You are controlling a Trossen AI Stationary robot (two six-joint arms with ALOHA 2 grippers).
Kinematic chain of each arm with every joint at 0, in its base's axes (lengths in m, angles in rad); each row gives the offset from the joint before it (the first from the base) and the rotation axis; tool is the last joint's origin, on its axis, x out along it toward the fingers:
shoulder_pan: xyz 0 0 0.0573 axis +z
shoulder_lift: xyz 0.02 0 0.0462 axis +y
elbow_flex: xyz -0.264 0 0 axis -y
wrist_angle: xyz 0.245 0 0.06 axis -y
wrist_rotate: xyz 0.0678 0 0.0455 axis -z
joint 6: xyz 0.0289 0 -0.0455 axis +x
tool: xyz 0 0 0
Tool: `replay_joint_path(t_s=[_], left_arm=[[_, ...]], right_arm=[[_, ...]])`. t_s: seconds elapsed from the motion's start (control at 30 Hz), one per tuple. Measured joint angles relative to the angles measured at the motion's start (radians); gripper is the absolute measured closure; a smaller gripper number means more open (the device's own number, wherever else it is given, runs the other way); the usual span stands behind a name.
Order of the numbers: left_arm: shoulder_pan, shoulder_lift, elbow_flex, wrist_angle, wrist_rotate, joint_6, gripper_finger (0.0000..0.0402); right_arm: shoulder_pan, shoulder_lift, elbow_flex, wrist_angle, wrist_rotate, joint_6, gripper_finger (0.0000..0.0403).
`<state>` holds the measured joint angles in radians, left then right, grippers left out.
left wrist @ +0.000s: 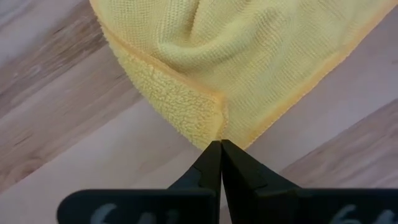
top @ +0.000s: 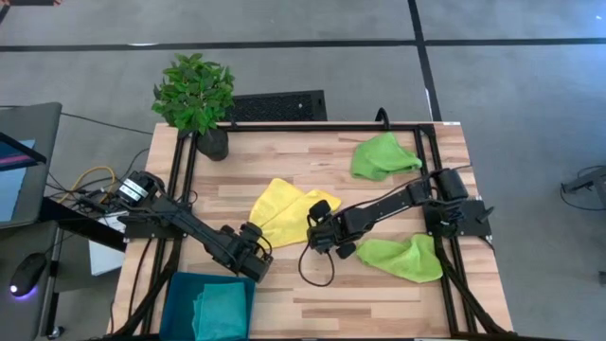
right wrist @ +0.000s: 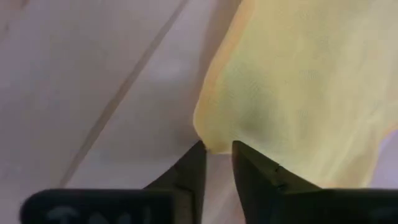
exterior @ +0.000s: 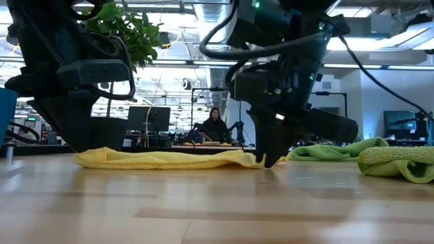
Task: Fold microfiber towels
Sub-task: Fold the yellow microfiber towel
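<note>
Teal first: the teal towel (top: 223,308) sits folded in the dark teal tray (top: 176,296) right at the near edge of the wooden table (top: 379,298), toward the left corner. Just behind that tray is the left gripper (top: 254,254), and its fingers (left wrist: 211,165) are shut on a corner of the yellow towel. In the left wrist view the tips end right at a corner of the yellow towel (left wrist: 249,56).

That yellow towel (top: 287,212) lies around the middle of the table, rumpled, with one flap turned over so the fluffier underside shows along an edge. From the low view it's a flat strip (exterior: 163,158) on the wood.

The right gripper (top: 320,234) is down at the yellow towel's right-hand corner. In the right wrist view its fingers (right wrist: 189,171) stand a little apart, one on each side of the towel's edge (right wrist: 298,87), with the cloth corner sitting right in the gap. Whether they've really pinched it I can't say. Low view has the gripper (exterior: 270,161) tip right at table level, at the end of the cloth.

Beside that arm, near the right edge, one lime green towel (top: 402,258) is bunched up. The second lime green towel (top: 383,156) is crumpled up by the far right corner. A potted plant (top: 196,98) stands at the far left corner.
</note>
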<state>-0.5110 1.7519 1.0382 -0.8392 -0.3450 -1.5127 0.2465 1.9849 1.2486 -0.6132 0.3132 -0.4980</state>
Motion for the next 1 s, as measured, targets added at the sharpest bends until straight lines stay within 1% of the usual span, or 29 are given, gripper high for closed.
replay_joint_path(t_s=[0.2, 0.23, 0.4, 0.5, 0.6, 0.9, 1.0], left_arm=[[0.0, 0.0, 0.0, 0.0, -0.017, 0.008, 0.0401], [0.0, 0.0, 0.0, -0.001, -0.023, 0.011, 0.0401], [0.006, -0.005, 0.005, -0.006, -0.03, 0.028, 0.0401], [0.007, -0.011, 0.029, -0.039, -0.053, 0.045, 0.0402], [0.007, -0.011, 0.077, -0.113, -0.094, 0.051, 0.0402], [0.016, -0.011, 0.21, -0.385, -0.174, 0.033, 0.0401], [0.034, -0.011, 0.246, -0.467, -0.213, 0.029, 0.0401]], right_arm=[[0.0, 0.0, -0.001, 0.004, 0.001, 0.002, 0.0388], [-0.001, -0.001, -0.001, 0.006, 0.002, 0.006, 0.0393], [-0.017, -0.044, -0.001, 0.006, 0.004, 0.037, 0.0394], [-0.028, -0.08, -0.001, 0.01, 0.006, 0.038, 0.0398], [-0.038, -0.126, 0.0, 0.014, 0.018, 0.037, 0.0398], [-0.074, -0.255, 0.0, -0.007, 0.172, 0.042, 0.0401], [-0.094, -0.29, 0.0, 0.004, 0.24, 0.054, 0.0401]])
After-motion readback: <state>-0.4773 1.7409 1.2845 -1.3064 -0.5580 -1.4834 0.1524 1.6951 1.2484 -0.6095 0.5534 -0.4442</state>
